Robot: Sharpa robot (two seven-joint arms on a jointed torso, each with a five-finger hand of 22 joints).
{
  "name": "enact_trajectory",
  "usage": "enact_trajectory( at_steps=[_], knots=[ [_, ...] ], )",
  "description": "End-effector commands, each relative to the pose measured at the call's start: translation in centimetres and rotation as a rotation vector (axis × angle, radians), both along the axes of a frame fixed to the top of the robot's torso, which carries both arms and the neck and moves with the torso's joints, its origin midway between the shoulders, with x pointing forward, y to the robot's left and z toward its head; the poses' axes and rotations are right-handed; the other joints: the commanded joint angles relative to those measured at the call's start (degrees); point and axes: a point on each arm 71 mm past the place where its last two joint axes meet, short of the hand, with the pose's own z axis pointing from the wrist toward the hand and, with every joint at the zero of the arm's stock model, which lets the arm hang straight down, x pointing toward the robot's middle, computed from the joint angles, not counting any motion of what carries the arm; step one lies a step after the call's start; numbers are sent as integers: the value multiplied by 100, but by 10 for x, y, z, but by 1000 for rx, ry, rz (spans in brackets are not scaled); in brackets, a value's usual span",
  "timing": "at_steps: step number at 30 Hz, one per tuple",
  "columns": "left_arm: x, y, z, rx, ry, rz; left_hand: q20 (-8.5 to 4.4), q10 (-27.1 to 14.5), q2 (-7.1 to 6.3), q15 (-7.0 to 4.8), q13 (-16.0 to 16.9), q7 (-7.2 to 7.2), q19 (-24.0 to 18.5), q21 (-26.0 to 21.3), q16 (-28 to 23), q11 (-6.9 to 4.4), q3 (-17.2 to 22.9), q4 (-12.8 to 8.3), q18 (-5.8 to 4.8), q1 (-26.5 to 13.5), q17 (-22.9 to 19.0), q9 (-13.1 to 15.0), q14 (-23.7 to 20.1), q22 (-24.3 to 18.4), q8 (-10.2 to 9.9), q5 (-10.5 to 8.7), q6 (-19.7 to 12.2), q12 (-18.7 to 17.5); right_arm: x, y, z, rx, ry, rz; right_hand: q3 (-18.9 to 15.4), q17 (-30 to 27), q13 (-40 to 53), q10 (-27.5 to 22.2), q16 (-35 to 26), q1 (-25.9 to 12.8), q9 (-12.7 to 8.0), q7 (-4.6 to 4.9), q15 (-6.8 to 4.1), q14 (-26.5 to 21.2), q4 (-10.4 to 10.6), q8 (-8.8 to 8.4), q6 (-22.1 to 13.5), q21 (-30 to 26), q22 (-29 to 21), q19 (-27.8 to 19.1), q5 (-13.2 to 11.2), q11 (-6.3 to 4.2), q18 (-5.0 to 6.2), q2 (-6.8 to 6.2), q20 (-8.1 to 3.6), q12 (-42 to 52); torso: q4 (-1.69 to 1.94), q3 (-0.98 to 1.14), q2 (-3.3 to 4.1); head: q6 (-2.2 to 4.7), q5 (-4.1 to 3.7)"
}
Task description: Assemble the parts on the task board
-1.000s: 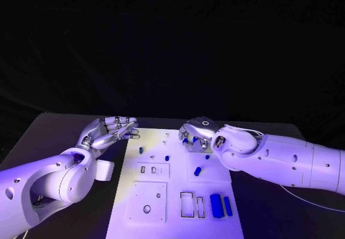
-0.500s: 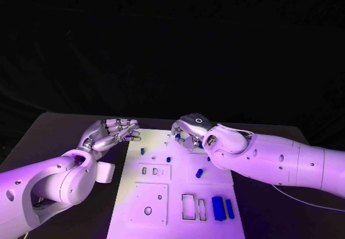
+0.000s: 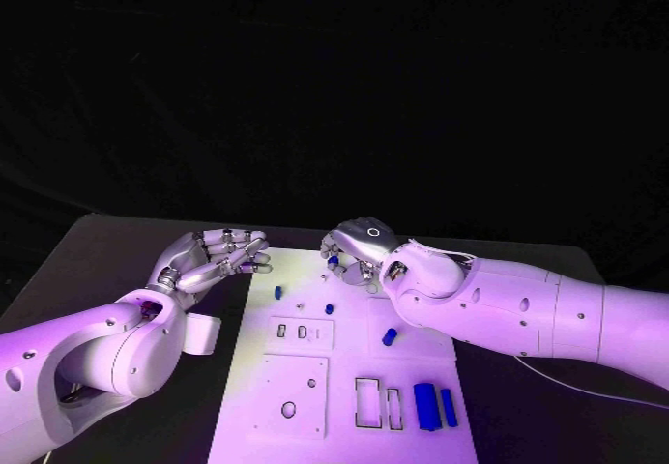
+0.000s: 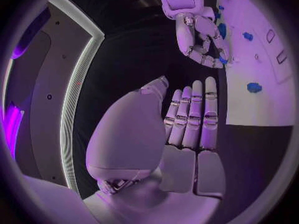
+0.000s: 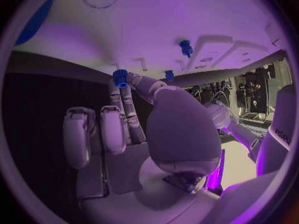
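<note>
One tiny blue part (image 5: pixel 120 78) pinched in my right hand (image 3: pixel 357 253) fingertips: light, rigid, slippery; left hand (image 3: pixel 212 257) fingers apart, empty.

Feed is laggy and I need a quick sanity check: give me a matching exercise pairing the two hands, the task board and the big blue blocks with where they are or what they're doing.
Things:
1. left hand
2. right hand
3. task board
4. two long blue blocks

States:
a. pinches a small blue part
b. lie at the board's near right corner
c. empty, fingers apart, beside the board
d. white plate mid-table

Pairs: 1-c, 2-a, 3-d, 4-b
</note>
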Motion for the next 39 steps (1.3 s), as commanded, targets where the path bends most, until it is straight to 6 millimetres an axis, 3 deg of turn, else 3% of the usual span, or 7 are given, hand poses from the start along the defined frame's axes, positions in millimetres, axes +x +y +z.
enact_trajectory(
  at_steps=[1, 10, 16, 29, 39],
  knots=[
    [-1, -3, 3, -6, -8, -25, 10, -11, -5, 7, -10, 35, 32, 37, -28, 25, 48, 1, 61, -11, 5, -4, -37, 5, -30, -21, -25, -20, -1, 2, 3, 13, -34, 10, -17, 6, 220, 228, 28, 109, 10, 10, -35, 227, -27, 25, 23, 29, 531, 56, 29, -212, -69, 62, -19, 37, 14, -13, 27, 5, 23],
    [0, -3, 4, -6, -9, -25, 10, -20, -7, 9, -11, 37, 27, 44, -31, 28, 53, -4, 59, -9, 10, -6, -43, 9, -35, -23, -31, -31, 0, 5, 2, 9, -37, 14, -19, 13, 225, 222, 34, 101, 14, 11, -33, 228, -25, 24, 18, 38, 547, 63, 29, -210, -72, 62, -18, 36, 13, -17, 37, 8, 20],
    [0, -3, 4, -6, -8, -27, 10, -20, -7, 9, -11, 37, 27, 44, -31, 28, 53, -4, 59, -9, 10, -6, -43, 9, -35, -23, -31, -31, 3, 5, 0, -12, -30, 4, -22, 20, 229, 216, 39, 92, 19, 12, -32, 229, -22, 24, 14, 35, 542, 59, 27, -208, -71, 59, -18, 35, 34, -18, 50, 3, 6],
    [0, -3, 4, -5, -6, -27, 10, -29, -10, 13, -12, 40, 19, 50, -37, 32, 57, -8, 56, -8, 15, -7, -53, 12, -40, -24, -38, -40, 6, 3, -4, -49, -4, -6, -33, 20, 240, 205, 44, 67, 30, 13, -28, 228, -15, 22, 2, 41, 552, 60, 20, -205, -72, 52, -16, 33, 8, -20, 61, -33, 5],
    [1, -2, 4, -4, -5, -27, 10, -31, -11, 14, -12, 41, 16, 52, -39, 33, 58, -9, 55, -8, 16, -8, -56, 13, -42, -24, -40, -43, 9, 3, -7, -65, 11, -12, -54, -39, 255, 95, 22, -24, 47, 39, -4, 209, 28, -29, -107, -7, 477, -3, -57, -179, -53, 22, -2, -18, 22, -23, 72, -30, -5]
  ],
)
